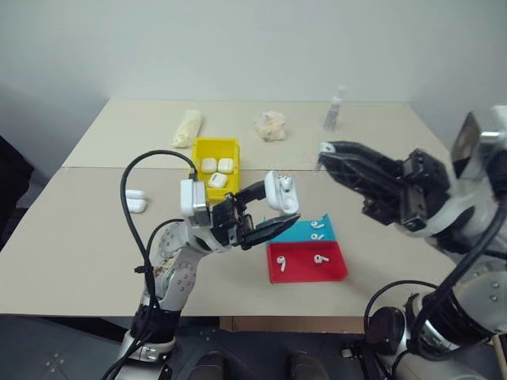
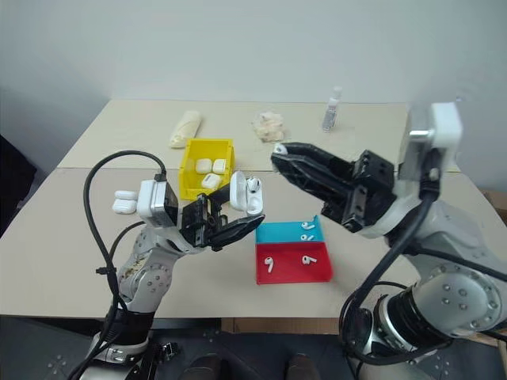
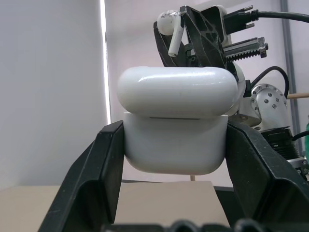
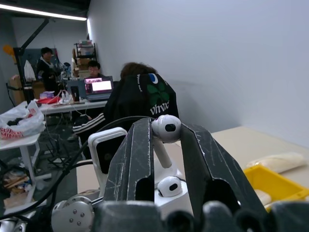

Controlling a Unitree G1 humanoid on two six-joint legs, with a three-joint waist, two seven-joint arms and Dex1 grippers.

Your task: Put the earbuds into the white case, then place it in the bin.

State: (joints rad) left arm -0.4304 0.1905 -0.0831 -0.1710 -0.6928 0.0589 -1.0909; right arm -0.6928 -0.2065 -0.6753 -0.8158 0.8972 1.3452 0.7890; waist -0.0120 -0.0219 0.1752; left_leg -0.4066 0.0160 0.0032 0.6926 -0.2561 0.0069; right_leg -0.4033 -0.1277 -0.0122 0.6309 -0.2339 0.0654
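My left gripper (image 1: 268, 212) is shut on the white case (image 1: 282, 193), held up above the table with its lid hinged open. One earbud (image 4: 170, 186) sits inside the case. My right gripper (image 1: 324, 150) hangs to the right of the case, pointing at it, and is shut on another earbud (image 4: 165, 128), pinched by its head between the fingertips. The yellow bin (image 1: 215, 142) stands on the table behind the left gripper with three white cases in it. Several more earbuds (image 1: 320, 258) lie in the red-and-blue tray (image 1: 305, 274).
Two white cases (image 1: 135, 201) lie on the table at the left. Along the far side are a pale roll (image 1: 188, 128), a crumpled lump (image 1: 270, 125) and a small spray bottle (image 1: 334, 109). People sit at desks in the room behind, seen in the right wrist view.
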